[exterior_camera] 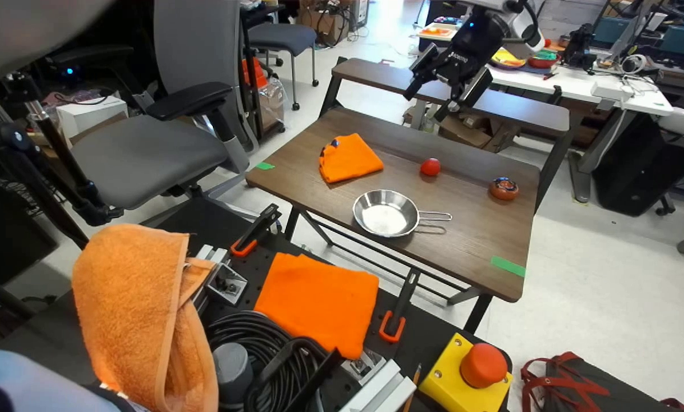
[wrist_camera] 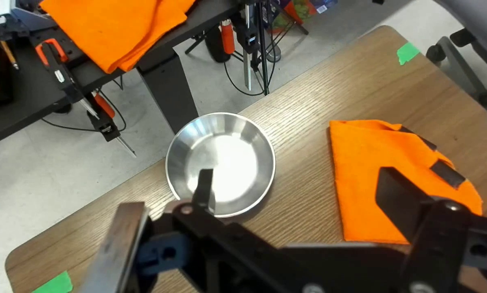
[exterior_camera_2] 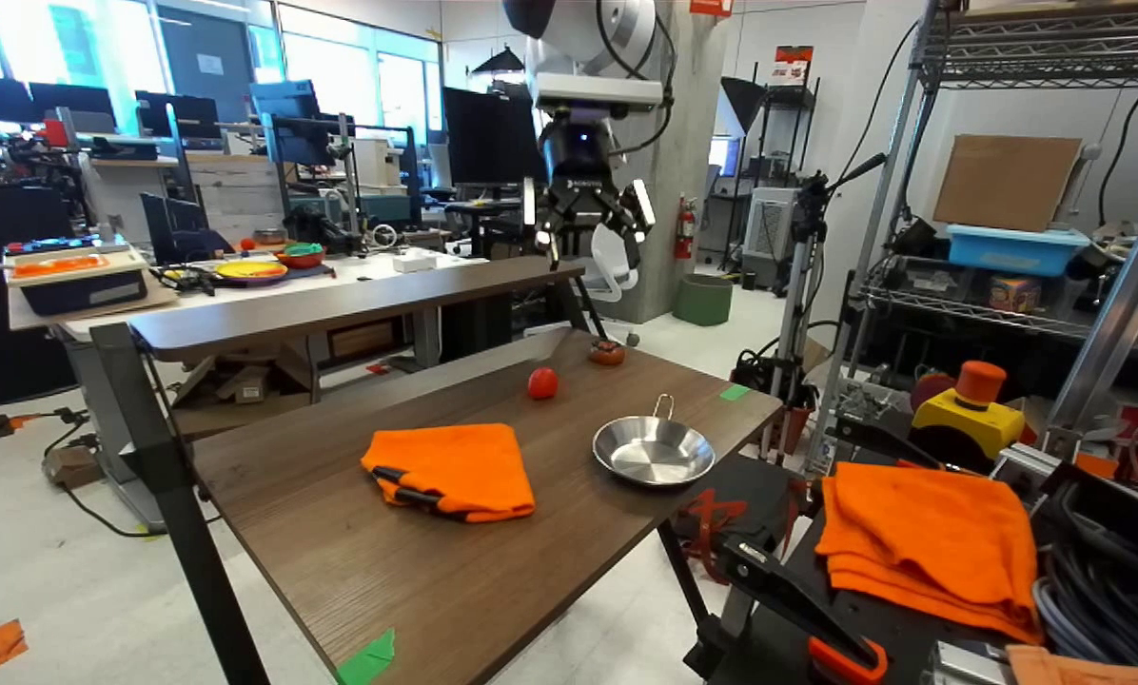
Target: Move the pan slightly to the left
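The shiny silver pan (exterior_camera: 383,216) lies upright on the brown table (exterior_camera: 468,252), close to its long edge. The pan is also in an exterior view (exterior_camera_2: 653,455) and the wrist view (wrist_camera: 233,162). Its thin wire handle (exterior_camera: 438,216) shows in both exterior views (exterior_camera_2: 663,406); in the wrist view it is hidden behind the gripper. My gripper (exterior_camera: 426,107) is open and empty, high above the table in both exterior views (exterior_camera_2: 594,259), apart from the pan. In the wrist view the gripper (wrist_camera: 296,179) has fingers wide apart, one overlapping the pan, the other the orange cloth.
A folded orange cloth (exterior_camera: 350,159) lies on the table beside the pan. A small red ball (exterior_camera: 430,167) and a brown-orange round object (exterior_camera: 503,189) lie farther back. A raised shelf (exterior_camera_2: 360,303) runs along the table's back. A black cart with clamps (exterior_camera: 397,309) stands opposite.
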You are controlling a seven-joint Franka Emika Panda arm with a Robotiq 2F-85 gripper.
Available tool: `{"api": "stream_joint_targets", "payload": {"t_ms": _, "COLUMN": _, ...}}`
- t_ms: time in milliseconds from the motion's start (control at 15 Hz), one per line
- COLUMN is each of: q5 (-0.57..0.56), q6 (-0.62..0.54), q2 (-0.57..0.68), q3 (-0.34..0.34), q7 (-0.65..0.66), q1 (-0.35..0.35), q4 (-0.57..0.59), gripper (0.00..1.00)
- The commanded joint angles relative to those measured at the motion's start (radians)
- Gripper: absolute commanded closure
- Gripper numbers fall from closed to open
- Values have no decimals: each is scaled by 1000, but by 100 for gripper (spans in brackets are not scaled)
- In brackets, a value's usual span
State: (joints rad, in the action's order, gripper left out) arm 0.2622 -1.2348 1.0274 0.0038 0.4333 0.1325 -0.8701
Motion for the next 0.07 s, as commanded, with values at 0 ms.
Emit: {"api": "stream_joint_targets", "payload": {"t_ms": 0, "q5": 0, "q6": -1, "q2": -6, "q3": 0, "q7": -2, "q1": 0, "q4": -12, "gripper": 0}}
